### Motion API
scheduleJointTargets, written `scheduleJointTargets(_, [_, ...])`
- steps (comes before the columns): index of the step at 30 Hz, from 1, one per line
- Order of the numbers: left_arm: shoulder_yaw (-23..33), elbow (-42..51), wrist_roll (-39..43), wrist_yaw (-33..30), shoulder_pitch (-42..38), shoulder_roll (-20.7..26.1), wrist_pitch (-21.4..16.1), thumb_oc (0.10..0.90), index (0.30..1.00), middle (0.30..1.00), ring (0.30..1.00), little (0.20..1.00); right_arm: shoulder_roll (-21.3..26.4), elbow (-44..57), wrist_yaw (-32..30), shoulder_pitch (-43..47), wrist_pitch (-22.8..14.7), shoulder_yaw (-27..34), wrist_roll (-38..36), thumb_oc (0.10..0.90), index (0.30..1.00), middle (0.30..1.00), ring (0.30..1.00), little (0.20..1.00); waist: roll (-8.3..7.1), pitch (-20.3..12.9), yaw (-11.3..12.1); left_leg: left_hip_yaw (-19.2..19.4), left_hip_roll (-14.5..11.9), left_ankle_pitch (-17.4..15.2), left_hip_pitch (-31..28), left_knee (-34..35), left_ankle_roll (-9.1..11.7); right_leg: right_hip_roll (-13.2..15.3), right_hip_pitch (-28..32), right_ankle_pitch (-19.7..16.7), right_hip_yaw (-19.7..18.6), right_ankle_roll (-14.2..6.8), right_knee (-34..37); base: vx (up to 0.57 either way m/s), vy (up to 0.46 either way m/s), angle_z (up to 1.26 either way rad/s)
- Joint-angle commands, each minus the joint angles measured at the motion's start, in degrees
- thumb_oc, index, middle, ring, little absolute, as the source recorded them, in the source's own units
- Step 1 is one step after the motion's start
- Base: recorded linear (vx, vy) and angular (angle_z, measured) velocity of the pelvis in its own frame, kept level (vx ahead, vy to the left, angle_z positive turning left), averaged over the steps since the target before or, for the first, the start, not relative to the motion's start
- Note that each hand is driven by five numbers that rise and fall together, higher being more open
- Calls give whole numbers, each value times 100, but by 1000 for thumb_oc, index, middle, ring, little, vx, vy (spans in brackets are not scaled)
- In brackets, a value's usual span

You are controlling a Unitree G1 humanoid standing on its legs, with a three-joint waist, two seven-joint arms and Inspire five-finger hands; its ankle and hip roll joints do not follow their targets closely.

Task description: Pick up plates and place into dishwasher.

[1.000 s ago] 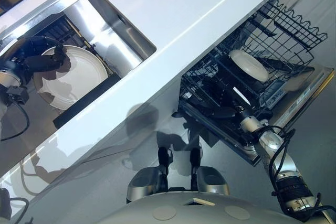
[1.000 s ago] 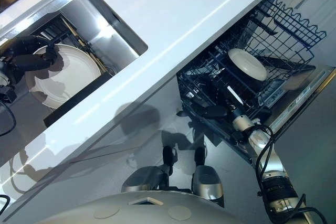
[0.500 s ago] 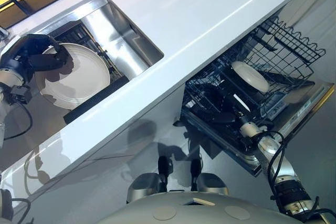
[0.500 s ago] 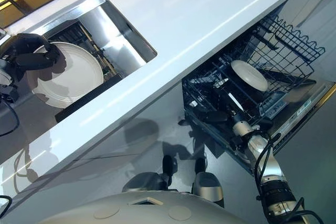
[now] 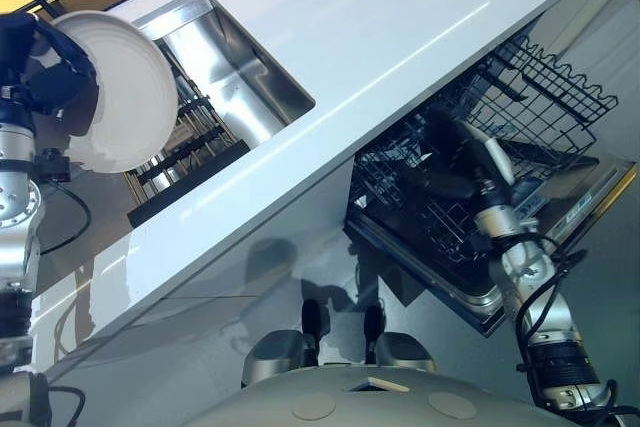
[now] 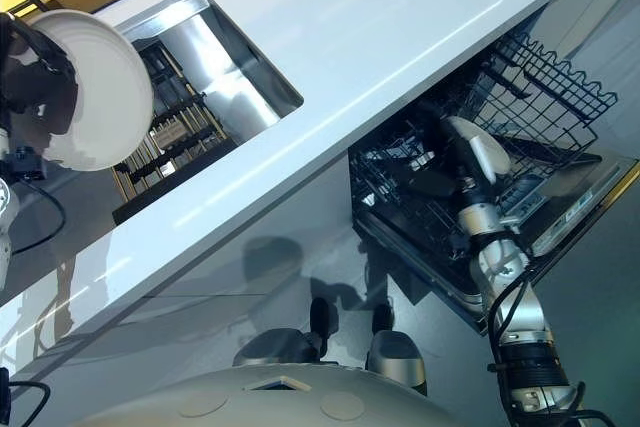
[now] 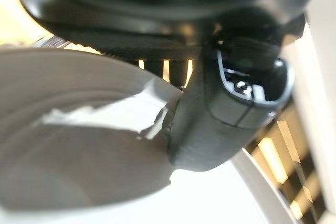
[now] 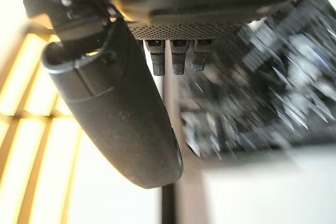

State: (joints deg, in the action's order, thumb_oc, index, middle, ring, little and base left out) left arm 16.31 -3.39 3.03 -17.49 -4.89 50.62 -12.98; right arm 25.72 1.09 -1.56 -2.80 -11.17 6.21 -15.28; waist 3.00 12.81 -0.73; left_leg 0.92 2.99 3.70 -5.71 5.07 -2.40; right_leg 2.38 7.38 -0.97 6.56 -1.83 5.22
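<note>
The right hand (image 5: 452, 152) lifts away above the dishwasher's lower rack (image 5: 420, 209), its dark fingers wide open near a white plate (image 6: 482, 155) that stands on edge among the wire tines. Farther off, past the white counter (image 5: 350, 37), the left hand (image 5: 28, 67) grips a second white plate (image 5: 120, 87), thumb (image 7: 223, 114) pressed on its face, holding it tilted above the steel sink (image 5: 235, 77) and its dark rack (image 6: 165, 137). Both plates are round, plain and glossy.

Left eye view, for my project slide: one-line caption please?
Left hand lifts a white plate above the sink; right hand lifts away from the dishwasher rack.
</note>
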Motion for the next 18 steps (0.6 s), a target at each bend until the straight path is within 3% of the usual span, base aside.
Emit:
scheduleJointTargets(1, [660, 290, -731, -1054, -134, 117, -651, 100, 300, 300, 300, 200, 362, 512, -899, 278, -813, 623, 442, 800, 900, 900, 900, 900, 163, -842, -226, 94, 71, -653, -87, -7, 135, -419, -293, 900, 13, -44, -742, 0, 0, 0])
scheduleJointTargets(6, [415, 669, -986, -1488, -260, -207, -770, 100, 300, 300, 300, 200, 552, 789, -1331, 399, -847, 929, 811, 800, 900, 900, 900, 900, 132, -879, -288, 98, 55, -677, -147, -7, 116, -453, -280, 957, -46, -23, -849, 24, -19, -7])
scheduleJointTargets(9, [184, 826, -1197, -1771, -519, -349, -781, 100, 300, 300, 300, 200, 719, 1049, -1258, 639, -1020, 936, 619, 800, 900, 900, 900, 900, 111, -901, -307, 93, 43, -691, -181, -7, 118, -472, -281, 979, -61, -13, -900, 18, -27, -5])
scheduleJointTargets(13, [-239, 869, -1672, -2287, -962, -502, -871, 100, 300, 300, 300, 200, 770, 1497, -326, 1071, -1041, 635, -611, 800, 900, 900, 900, 900, 88, -936, -299, 101, 43, -704, -212, -18, 123, -474, -285, 999, -65, -12, -962, 4, -8, -1])
scheduleJointTargets(15, [-612, 796, -1999, -2601, -1329, -626, -884, 100, 300, 300, 300, 200, 644, 1644, 519, 1392, -688, 231, -1336, 800, 900, 900, 900, 900, 71, -966, -304, 111, 46, -714, -222, -27, 137, -466, -283, 1003, -50, -13, -976, -7, -30, -7])
scheduleJointTargets(18, [-1067, 652, -2517, -3164, -1760, -818, -1019, 100, 300, 300, 300, 200, 475, 1721, 997, 1774, -185, -341, -1618, 800, 900, 900, 900, 900, 40, -1030, -294, 118, 46, -724, -232, -31, 153, -460, -262, 995, -33, -10, -950, 1, -18, -2])
